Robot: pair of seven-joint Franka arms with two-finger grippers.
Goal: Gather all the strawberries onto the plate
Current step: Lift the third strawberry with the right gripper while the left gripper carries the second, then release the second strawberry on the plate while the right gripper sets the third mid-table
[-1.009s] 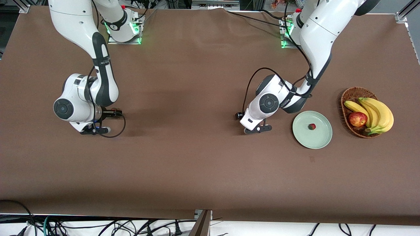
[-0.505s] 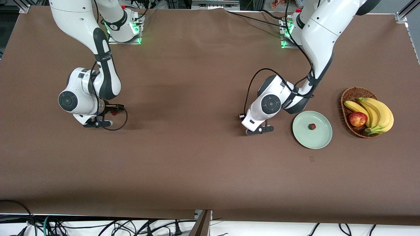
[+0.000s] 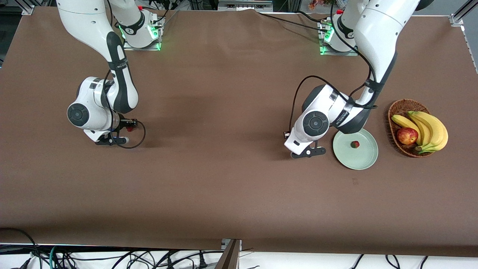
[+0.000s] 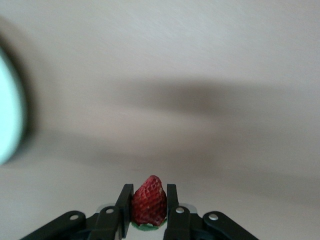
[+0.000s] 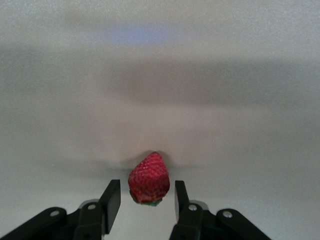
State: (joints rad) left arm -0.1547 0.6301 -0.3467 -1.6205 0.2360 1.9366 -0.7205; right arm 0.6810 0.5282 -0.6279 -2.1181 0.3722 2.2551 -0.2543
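Note:
My left gripper [image 3: 308, 152] hangs just above the table beside the plate's rim, on the side toward the right arm's end. It [image 4: 148, 190] is shut on a red strawberry [image 4: 148, 206], pinched tip-outward between both fingers. The pale mint-green plate [image 3: 360, 160] holds one small strawberry [image 3: 355, 144]; its edge [image 4: 7, 112] shows in the left wrist view. My right gripper [image 3: 109, 141] is down at the table near the right arm's end. It [image 5: 147, 184] is open around another strawberry [image 5: 149, 179] lying on the table, with a gap on each side.
A brown wicker basket [image 3: 400, 107] stands beside the plate at the left arm's end, holding bananas [image 3: 429, 129] and a red-yellow apple [image 3: 407, 135]. A cable [image 3: 136, 142] loops from the right wrist beside its gripper. The brown table [image 3: 224, 179] spreads between the two arms.
The left gripper has shut on its strawberry and moved toward the plate. The right gripper shifted slightly and its fingers have drawn closer round its strawberry.

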